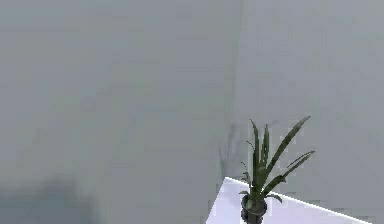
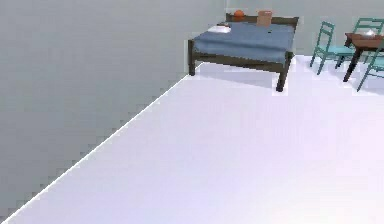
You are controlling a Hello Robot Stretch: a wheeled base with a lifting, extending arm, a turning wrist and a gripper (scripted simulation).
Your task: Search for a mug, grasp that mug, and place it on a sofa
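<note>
A grey wall stands close ahead in the forward view, meeting a second wall at a corner. A potted plant with long green leaves stands in that corner, on the pale floor. No mug-shaped thing can be made out. In the arm side view a bed with a blue cover and a dark wooden frame stands far out across the pale floor.
Small brownish and white things lie on the bed near its head. Teal chairs and a dark wooden table stand at the arm side view's upper right. A grey wall runs along that view's left.
</note>
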